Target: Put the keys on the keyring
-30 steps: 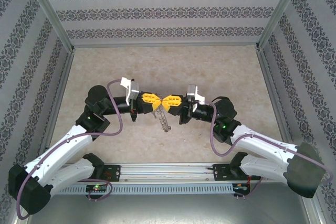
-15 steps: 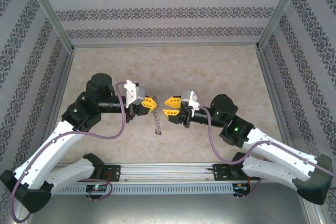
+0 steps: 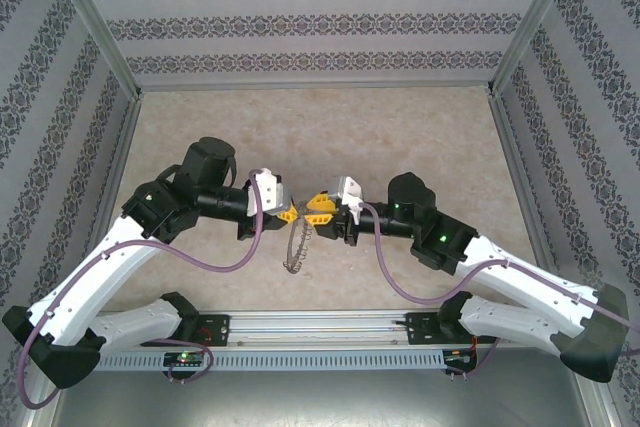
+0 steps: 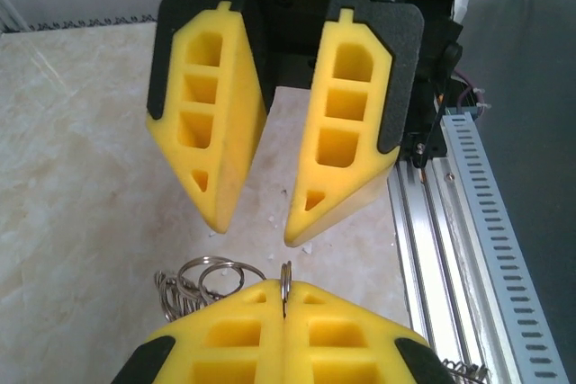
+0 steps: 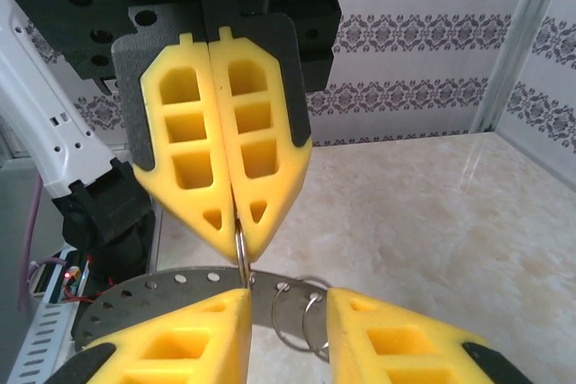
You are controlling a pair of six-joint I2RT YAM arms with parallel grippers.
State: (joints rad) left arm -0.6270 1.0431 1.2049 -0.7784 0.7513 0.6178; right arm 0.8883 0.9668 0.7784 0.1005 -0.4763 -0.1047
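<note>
The keyring (image 3: 293, 247) is a flat grey metal ring with small holes and silvery loops along its edge, and it hangs below the two grippers near the middle of the table. My left gripper (image 3: 289, 213) (image 4: 285, 289) is shut on one small silvery loop (image 4: 285, 278) of the keyring. My right gripper (image 3: 318, 209) (image 5: 288, 305) faces it tip to tip and is open. The keyring's grey band (image 5: 162, 290) and two loops (image 5: 301, 317) lie in its gap. The left fingers (image 5: 261, 177) pinch the loop just above. The keys are out of view.
The beige marble-look table (image 3: 400, 137) is boxed in by patterned walls on three sides. A slotted aluminium rail (image 3: 320, 325) (image 4: 450, 222) runs along the near edge between the arm bases. Purple cables loop beside both arms.
The right gripper has opened, pulled away from the left one, then come back close to it. The left arm has shifted and the hanging keyring has swung to the left.
</note>
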